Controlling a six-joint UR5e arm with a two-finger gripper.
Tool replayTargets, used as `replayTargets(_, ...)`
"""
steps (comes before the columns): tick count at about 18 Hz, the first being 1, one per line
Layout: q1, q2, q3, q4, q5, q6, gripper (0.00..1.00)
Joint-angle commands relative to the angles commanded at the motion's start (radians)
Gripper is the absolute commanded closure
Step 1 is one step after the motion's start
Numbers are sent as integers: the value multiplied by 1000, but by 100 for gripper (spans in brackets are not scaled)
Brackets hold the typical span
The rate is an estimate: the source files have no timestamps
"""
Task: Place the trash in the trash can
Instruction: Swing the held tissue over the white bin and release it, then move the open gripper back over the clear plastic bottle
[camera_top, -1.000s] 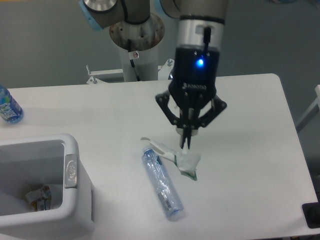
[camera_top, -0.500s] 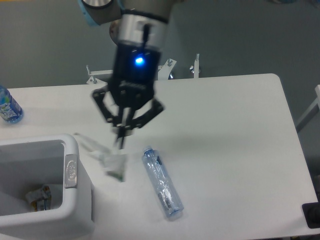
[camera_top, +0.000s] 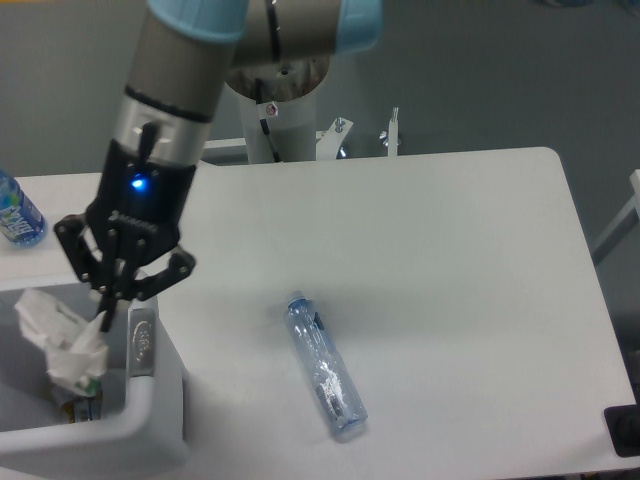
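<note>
**Q:** What is your gripper doing?

**A:** My gripper (camera_top: 104, 318) hangs over the open top of the bin (camera_top: 150, 400), at the left of the table (camera_top: 450, 280). My two fingers are pinched tight together on a corner of the paper wad (camera_top: 62, 340). The wad is white and crumpled, with a small green mark near its bottom, and it dangles from my fingertips inside the bin's opening, just left of the rim edge that bears a grey oval emblem (camera_top: 141, 342).

**Q:** Is anything in the bin?

**A:** Yes, a small scrap with coloured print (camera_top: 75, 408) lies on the bottom, partly hidden by the wad.

**Q:** And the other piece of trash?

**A:** The crushed bottle (camera_top: 325, 366) lies flat on the table, well apart from the bin, to its right. It is clear plastic and lies at a slant, one end toward the table's middle, the other toward the front edge.

**Q:** Anything else?

**A:** A bottle with a blue label (camera_top: 17, 212) stands at the table's far left edge, behind the bin.
</note>
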Motion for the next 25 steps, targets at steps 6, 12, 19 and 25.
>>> replayTargets(6, -2, 2, 0, 0, -2, 41, 0)
replayTargets(12, 11, 5, 6, -2, 12, -42, 0)
replayTargets(19, 124, 9, 8, -5, 161, -143, 0)
replayTargets(25, 182, -52, 2, -8, 319, -137, 0)
